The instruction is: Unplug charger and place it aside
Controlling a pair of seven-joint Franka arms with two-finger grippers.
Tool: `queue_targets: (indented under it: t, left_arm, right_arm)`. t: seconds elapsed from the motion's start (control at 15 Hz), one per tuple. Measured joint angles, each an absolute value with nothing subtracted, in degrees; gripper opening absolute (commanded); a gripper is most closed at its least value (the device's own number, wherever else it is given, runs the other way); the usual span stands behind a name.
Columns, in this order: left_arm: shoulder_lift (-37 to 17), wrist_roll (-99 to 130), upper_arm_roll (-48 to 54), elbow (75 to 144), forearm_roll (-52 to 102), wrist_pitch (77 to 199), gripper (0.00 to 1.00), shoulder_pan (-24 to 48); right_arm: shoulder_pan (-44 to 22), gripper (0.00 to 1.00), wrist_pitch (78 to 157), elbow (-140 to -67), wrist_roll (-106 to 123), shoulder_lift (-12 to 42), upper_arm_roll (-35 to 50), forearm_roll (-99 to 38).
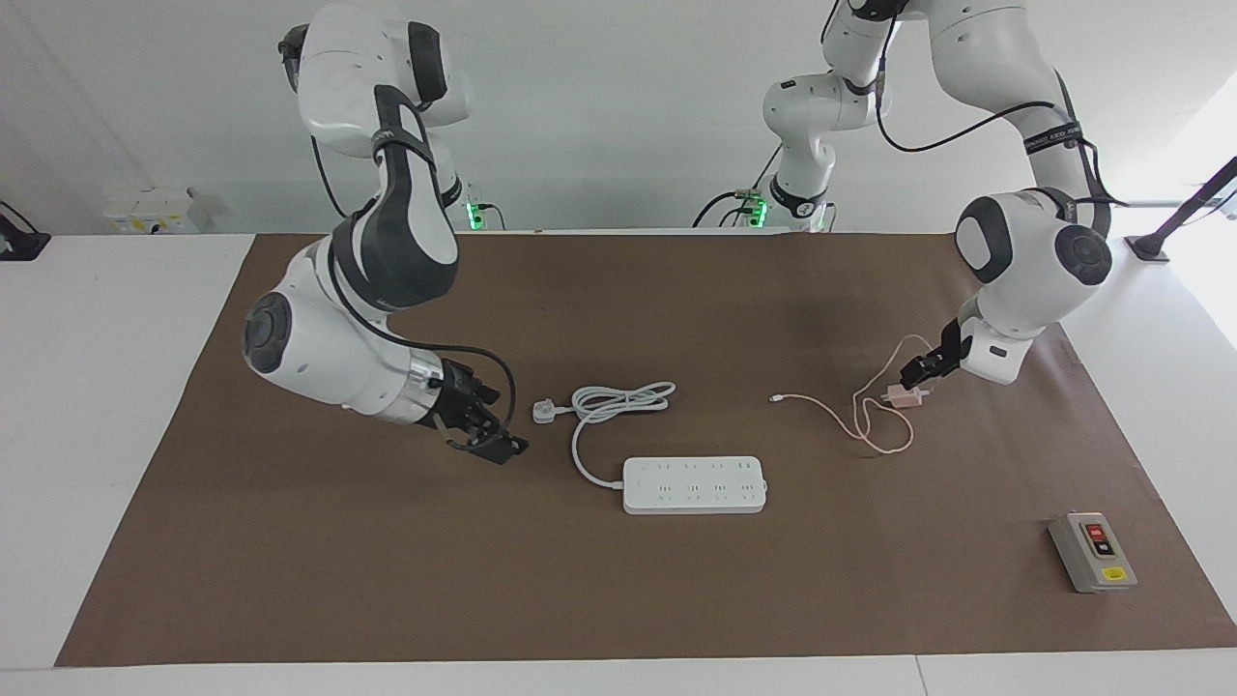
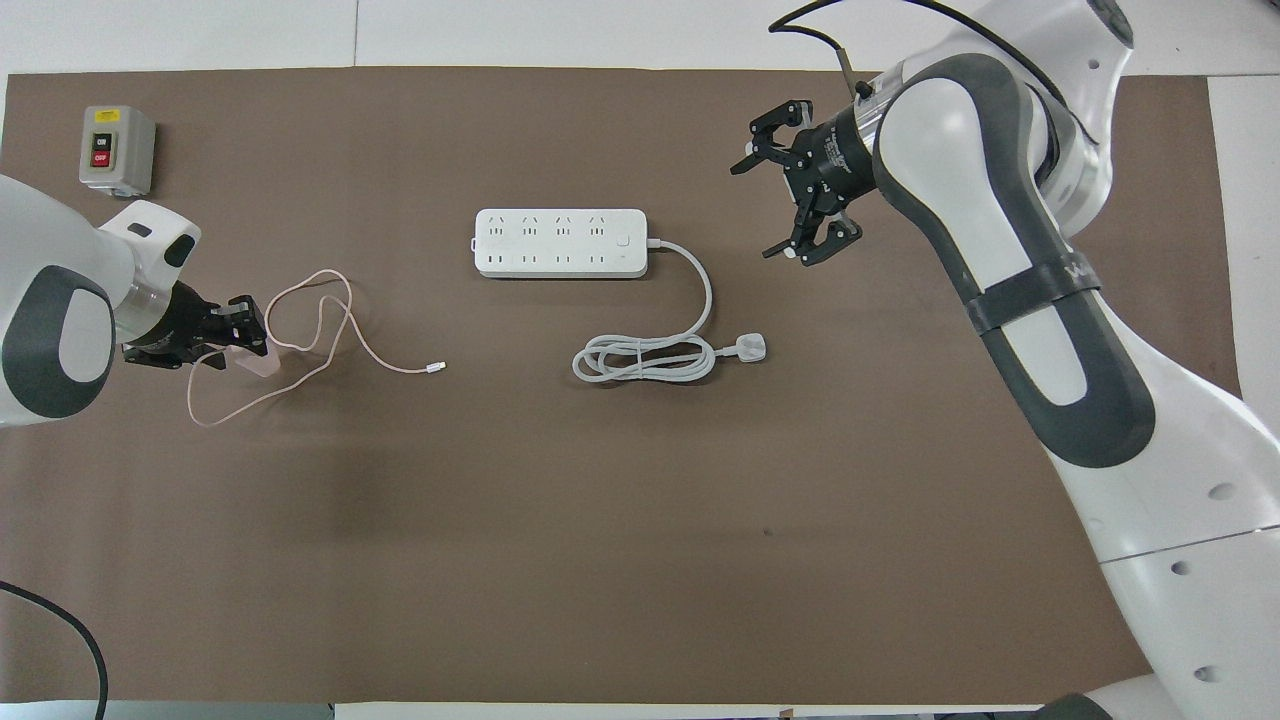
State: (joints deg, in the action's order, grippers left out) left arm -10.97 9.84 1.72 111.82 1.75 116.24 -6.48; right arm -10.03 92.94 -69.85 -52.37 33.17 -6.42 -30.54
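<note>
L gripper: low over the brown mat, well apart from the power strip, toward the L arm's end of the table. Fingers opening over the charger.
Charger: pink cube, out of the strip, at or just above the mat; contact not resolvable. Pink cable loops beside it, free tip pointing toward the strip.
R gripper: fingers spread, holding nothing, in motion near the strip's white plug, toward the R arm's end.
Step (est.): set-down, unplug looks done.
Method: open fully. Lift straight up, clear of the cable loops, so nothing snags.
Risk: cable catching a finger drags the cube.
Switch box: grey, farther from robots than the charger.
Markings: box buttons appear to read ON / OFF; yellow label unreadable. Strip: none legible.
</note>
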Motion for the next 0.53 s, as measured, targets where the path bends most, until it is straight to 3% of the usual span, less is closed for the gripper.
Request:
queue_targets:
  t: [0.53]
  left_arm:
    - [-9.0,9.0,1.9,103.3,1.7,112.7,1.0,-7.7]
  right_arm:
    - [-3.6,1.0,88.9,-72.9,-14.5,25.1,-6.5,-12.8]
